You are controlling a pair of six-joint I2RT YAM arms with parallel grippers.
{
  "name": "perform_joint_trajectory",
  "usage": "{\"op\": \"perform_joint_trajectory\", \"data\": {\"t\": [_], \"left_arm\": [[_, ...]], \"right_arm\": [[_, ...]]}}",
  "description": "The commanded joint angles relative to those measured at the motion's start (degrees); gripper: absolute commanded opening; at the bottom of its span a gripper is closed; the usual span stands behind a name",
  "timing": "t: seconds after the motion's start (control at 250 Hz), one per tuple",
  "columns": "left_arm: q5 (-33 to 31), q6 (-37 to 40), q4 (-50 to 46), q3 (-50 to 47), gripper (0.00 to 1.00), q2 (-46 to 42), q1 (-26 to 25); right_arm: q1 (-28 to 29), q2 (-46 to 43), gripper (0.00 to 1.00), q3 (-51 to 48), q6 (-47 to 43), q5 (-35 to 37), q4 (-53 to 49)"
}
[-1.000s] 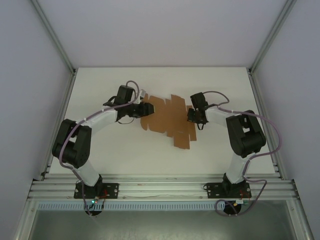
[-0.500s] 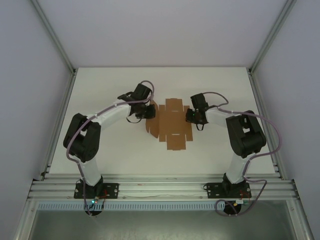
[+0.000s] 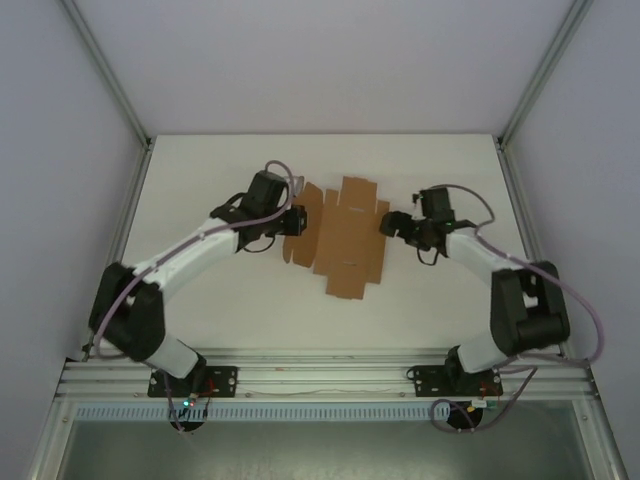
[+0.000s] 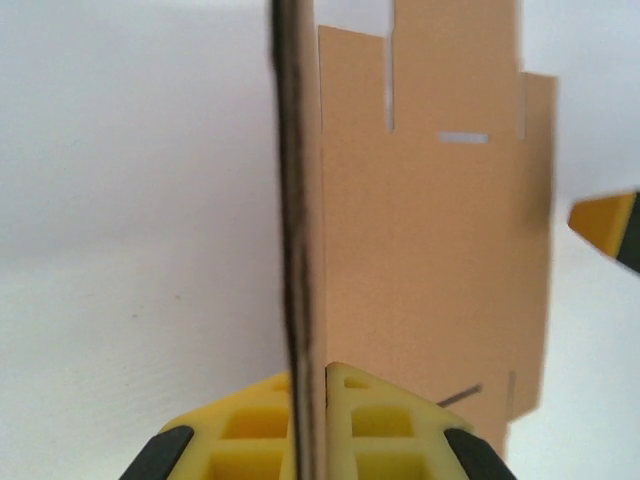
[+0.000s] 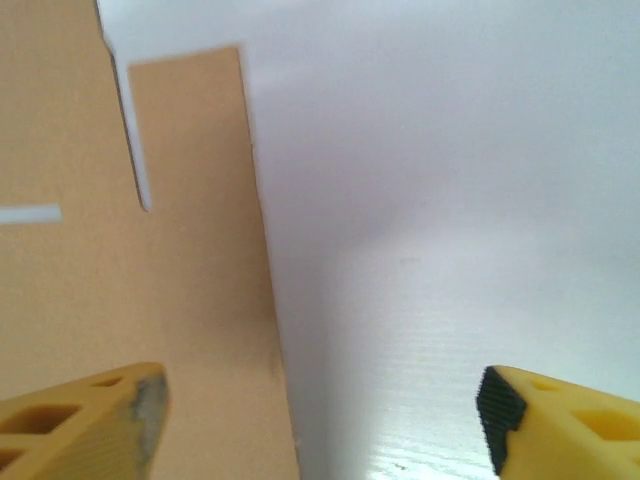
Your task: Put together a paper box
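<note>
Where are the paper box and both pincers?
paper box [image 3: 345, 240], top external view, middle of the sheet.
left pincer [image 4: 308, 378], left wrist view, between fingertips shut on its edge.
right pincer [image 5: 320, 400], right wrist view, gap between open fingertips.

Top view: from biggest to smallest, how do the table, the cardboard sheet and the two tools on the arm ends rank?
Largest: table
Next: cardboard sheet
Smallest: left tool and right tool. The two look about the same size here, so I won't rank them against each other.
</note>
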Motion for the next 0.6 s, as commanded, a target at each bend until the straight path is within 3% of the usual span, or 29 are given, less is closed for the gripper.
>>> {"op": "perform_joint_trajectory", "data": {"t": [0.0, 0.288, 0.596], "left_arm": [[5.1, 0.3, 13.2, -4.5, 0.00, -7.7, 1.8], [13.5, -8.8, 35.9, -16.9, 0.00, -24.1, 5.1], [20.1, -13.9, 42.5, -18.6, 0.00, -27.1, 5.2]], "right_arm": [[-2.6, -6.1, 0.87, -3.0, -2.3, -12.4, 6.6], [-8.9, -12.3, 0.84, -4.6, -1.4, -34.1, 20.3], [-9.0, -8.5, 0.77, 1.9, -3.4, -41.4, 20.3]]}}
